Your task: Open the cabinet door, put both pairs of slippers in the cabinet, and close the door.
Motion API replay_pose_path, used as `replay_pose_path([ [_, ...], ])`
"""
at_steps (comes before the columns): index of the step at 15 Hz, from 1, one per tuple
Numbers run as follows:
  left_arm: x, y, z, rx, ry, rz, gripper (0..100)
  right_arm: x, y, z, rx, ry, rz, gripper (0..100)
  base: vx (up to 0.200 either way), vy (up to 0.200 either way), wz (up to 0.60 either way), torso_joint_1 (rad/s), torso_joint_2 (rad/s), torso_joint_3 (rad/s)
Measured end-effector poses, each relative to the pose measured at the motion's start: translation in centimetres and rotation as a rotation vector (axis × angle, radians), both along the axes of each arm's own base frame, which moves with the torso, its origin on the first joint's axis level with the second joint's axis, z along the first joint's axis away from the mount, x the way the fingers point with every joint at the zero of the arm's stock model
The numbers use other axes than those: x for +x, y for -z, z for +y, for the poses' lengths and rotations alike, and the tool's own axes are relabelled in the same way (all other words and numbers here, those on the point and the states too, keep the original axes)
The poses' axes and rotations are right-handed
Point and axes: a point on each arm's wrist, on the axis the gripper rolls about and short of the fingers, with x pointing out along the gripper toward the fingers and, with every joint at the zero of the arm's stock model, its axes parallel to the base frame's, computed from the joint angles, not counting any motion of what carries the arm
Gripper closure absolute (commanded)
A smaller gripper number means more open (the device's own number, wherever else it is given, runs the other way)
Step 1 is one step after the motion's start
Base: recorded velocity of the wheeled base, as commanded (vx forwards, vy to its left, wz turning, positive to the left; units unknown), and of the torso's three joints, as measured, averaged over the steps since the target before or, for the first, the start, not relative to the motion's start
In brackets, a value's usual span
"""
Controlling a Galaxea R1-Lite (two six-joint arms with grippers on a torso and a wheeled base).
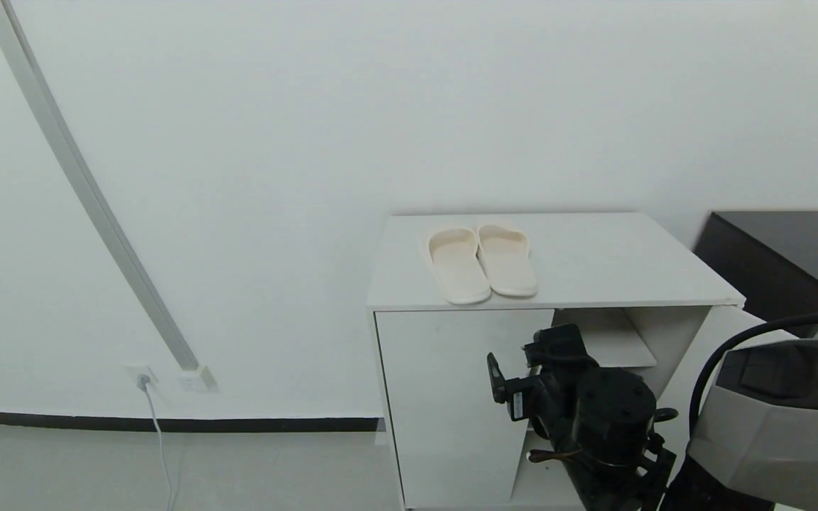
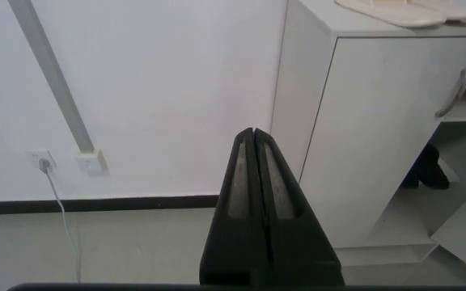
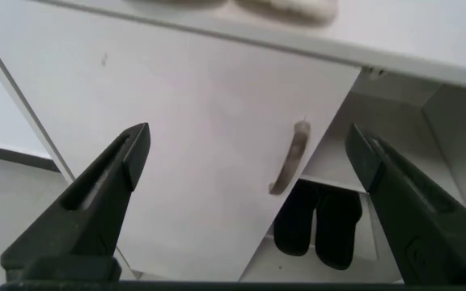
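Item: white cabinet (image 1: 593,270), right door (image 1: 700,369) standing open, left door (image 1: 451,404) shut; the task is looking roughly half done. The black slippers (image 3: 320,228) are sitting side by side on the lower shelf inside, while the cream slippers (image 1: 480,261) are lying together on the cabinet top, waiting to go in before the door is closed. The right gripper (image 3: 247,137) is hovering before the shut door's handle (image 3: 285,162), jaws spread wide and empty; the left gripper (image 2: 253,137) is hanging off to the cabinet's left, jaws pressed together on nothing.
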Motion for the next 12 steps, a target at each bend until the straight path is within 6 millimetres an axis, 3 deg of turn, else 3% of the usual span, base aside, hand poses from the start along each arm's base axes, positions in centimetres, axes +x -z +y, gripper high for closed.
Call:
replay_pose_path([
  [12, 0.0, 0.0, 0.0, 0.0, 0.0, 0.0, 100, 0.89, 0.39, -0.71, -0.001, -0.01, 0.01, 0, 0.0, 0.0, 0.0, 0.197, -0.43, -0.234],
])
